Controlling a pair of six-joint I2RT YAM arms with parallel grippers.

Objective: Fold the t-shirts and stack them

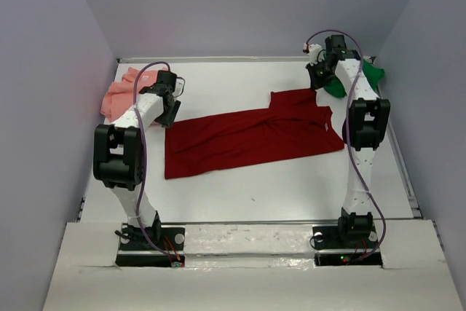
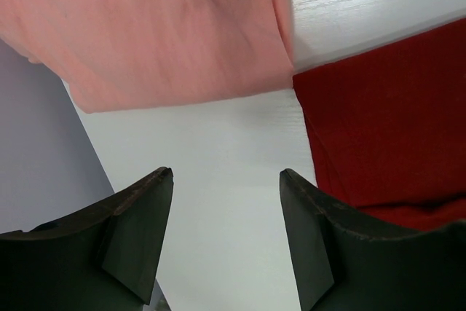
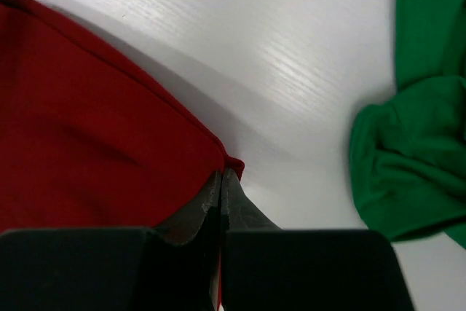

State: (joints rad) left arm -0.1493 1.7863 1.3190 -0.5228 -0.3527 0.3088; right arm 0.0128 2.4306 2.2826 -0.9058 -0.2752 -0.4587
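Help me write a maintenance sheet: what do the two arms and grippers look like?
Both the left arm and right arm have white links, chunky black joint housings and black bases, each with a purple cable looping alongside. The left gripper and right gripper carry dark, matte, wedge-shaped fingers tapering to blunt tips.

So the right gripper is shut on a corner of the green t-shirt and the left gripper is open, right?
No: the right gripper is shut on a corner of the dark red t-shirt, as the right wrist view shows. The left gripper is open.
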